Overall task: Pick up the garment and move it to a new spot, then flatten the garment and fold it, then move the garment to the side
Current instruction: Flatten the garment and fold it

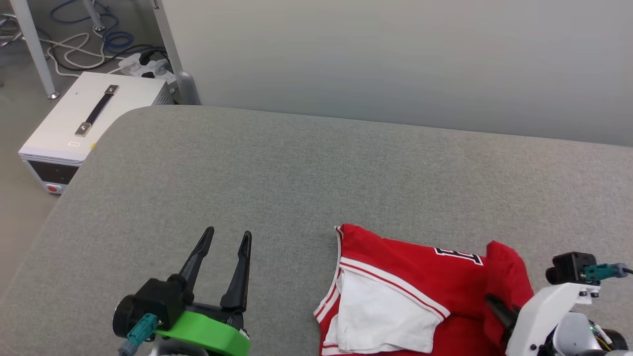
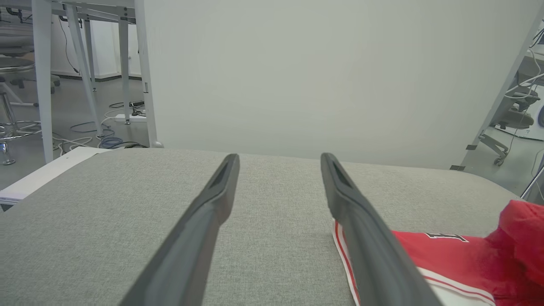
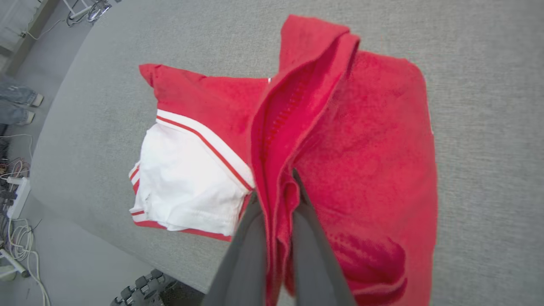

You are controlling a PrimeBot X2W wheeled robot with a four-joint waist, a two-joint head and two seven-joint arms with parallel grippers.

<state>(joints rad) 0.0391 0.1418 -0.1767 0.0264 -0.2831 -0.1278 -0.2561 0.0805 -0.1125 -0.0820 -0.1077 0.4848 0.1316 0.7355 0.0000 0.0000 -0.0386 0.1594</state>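
**Garment at the near edge, one red fold pinched in the right jaws**

Head view: the garment [image 1: 395,277] lies on the grey cloth-covered surface [image 1: 296,163], against its near edge and right of the middle. Its body is red jersey. A white short sleeve lies on top on its left half, bordered by red-and-white stripes, and a strip of black-and-white print shows along its far side. Its right end is gathered into a raised lump, where a dark finger of the right gripper [image 1: 496,302] goes into the cloth. The left gripper [image 1: 228,232] is over the near left part of the surface, apart from the garment, its jaws released and spread with nothing between them. A white box [image 1: 94,118] with a black strap handle stands on the floor off the far left corner.

Left wrist view: the left gripper [image 2: 279,156] points across bare grey fabric. The garment [image 2: 446,250] shows at the lower right, its striped edge just beside one finger and the red lump rising at the picture's right side.

Right wrist view: the right gripper [image 3: 276,187] has its jaws clenched on a ridge of red cloth that runs up between the fingers. On the garment [image 3: 374,148], the white sleeve lies left of that ridge and a broad red panel lies right of it.
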